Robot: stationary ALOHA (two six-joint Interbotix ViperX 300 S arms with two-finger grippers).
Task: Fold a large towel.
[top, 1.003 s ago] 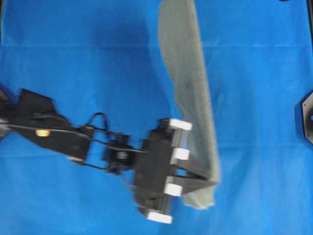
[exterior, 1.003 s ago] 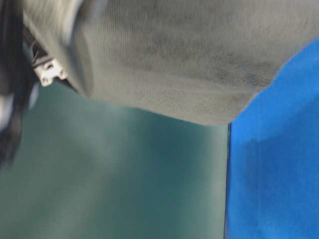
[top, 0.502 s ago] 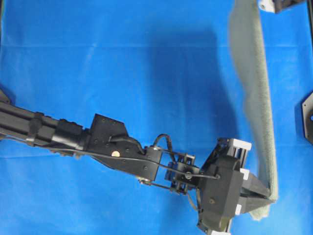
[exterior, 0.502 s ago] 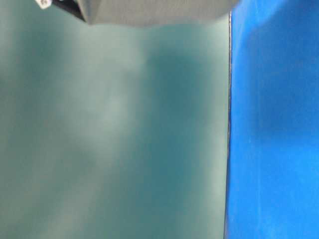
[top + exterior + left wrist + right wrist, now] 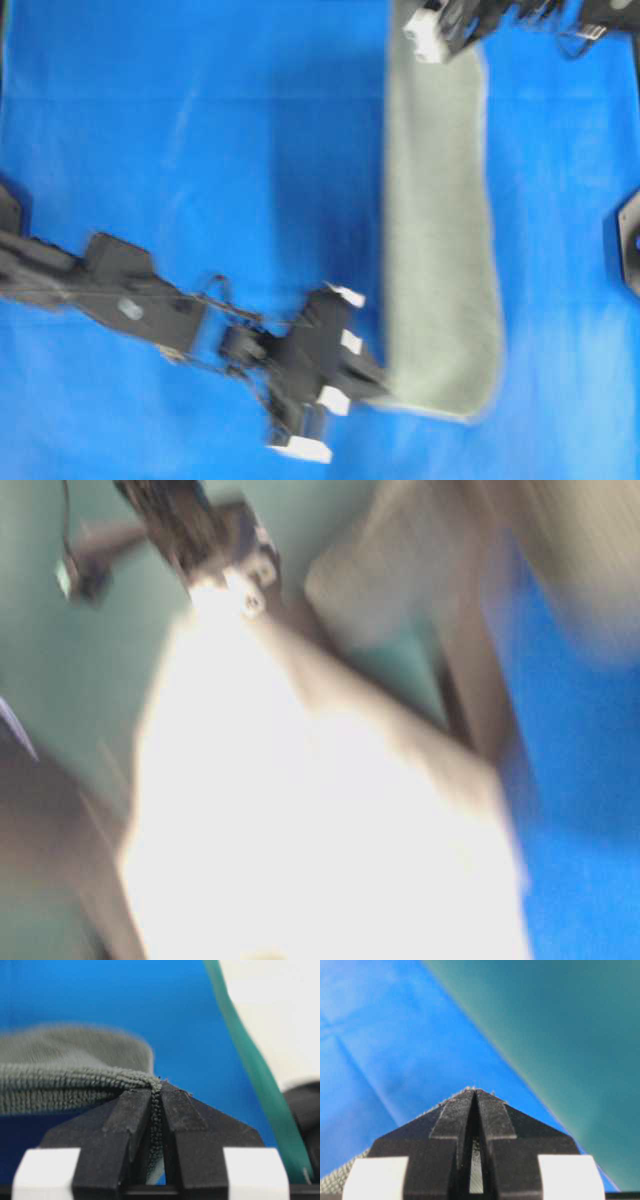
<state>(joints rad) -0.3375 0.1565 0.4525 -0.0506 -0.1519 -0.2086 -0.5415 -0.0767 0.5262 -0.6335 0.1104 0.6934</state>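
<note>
The towel [image 5: 440, 250], grey-green terry, hangs as a broad band between my two grippers above the blue sheet. My left gripper [image 5: 383, 385] is shut on its near corner. In the left wrist view the left gripper [image 5: 156, 1087] pinches a towel [image 5: 65, 1080] fold between its black fingers. My right gripper [image 5: 468, 45] holds the far end at the top edge. In the right wrist view the right gripper [image 5: 475, 1091] is shut, with the towel [image 5: 335, 1182] showing at the lower left and a strip of cloth between the jaws. The table-level view is blurred and overexposed.
A bright blue sheet [image 5: 150, 150] covers the table. A black mount [image 5: 628, 245] sits at the right edge. A teal-green surface [image 5: 570, 1035] lies beyond the sheet's edge.
The towel swung right, then back left, and now hangs wider. My left gripper has drawn back to the left with it. The right gripper has come further into view at the top.
</note>
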